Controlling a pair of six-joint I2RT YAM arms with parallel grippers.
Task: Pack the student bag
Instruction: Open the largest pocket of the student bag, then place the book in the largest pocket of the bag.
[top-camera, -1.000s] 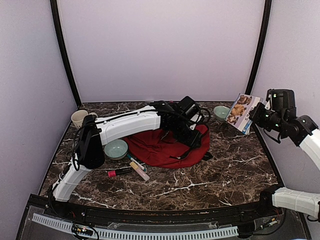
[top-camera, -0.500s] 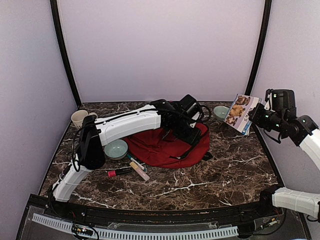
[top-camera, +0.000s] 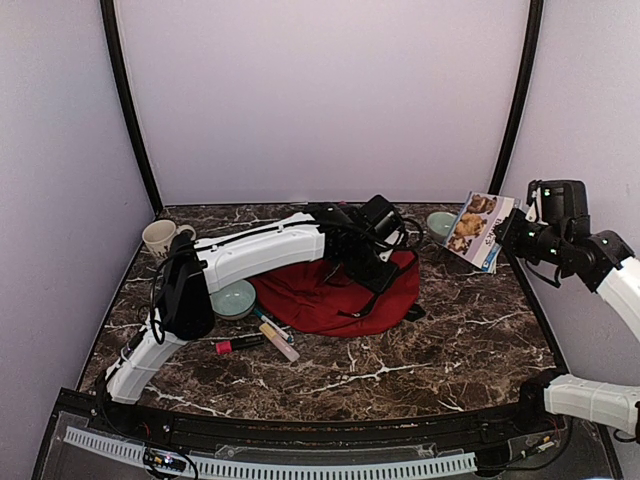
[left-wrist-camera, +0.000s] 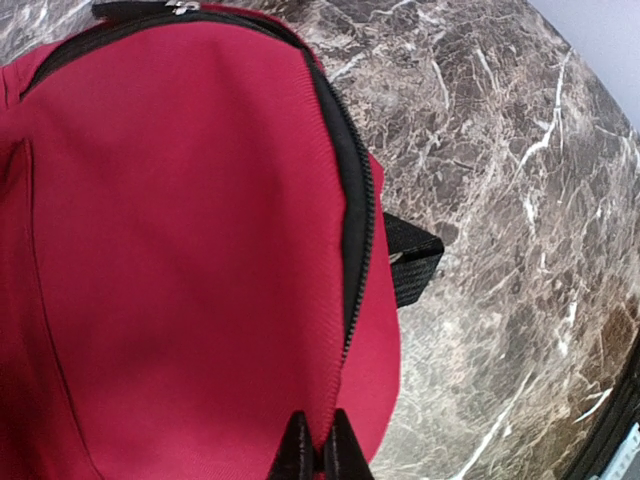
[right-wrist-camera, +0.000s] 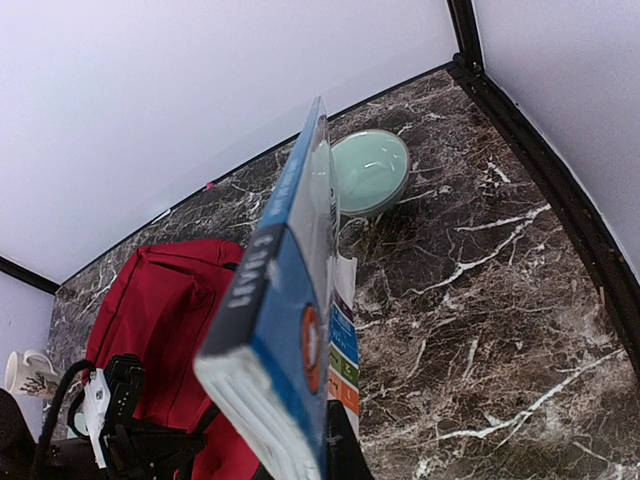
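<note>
At counter centre, the student bag (top-camera: 335, 295) lay unzipped; left hand (left-wrist-camera: 320, 455) pinched together on its flap's edge, right hand (top-camera: 515, 237) clamped a book (top-camera: 478, 228) at two o'clock. Nothing looked packed, pens (top-camera: 240, 343) loose at eight.

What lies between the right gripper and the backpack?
The book in the right gripper, then bare table, in the top view; a green bowl sits farther back.
</note>
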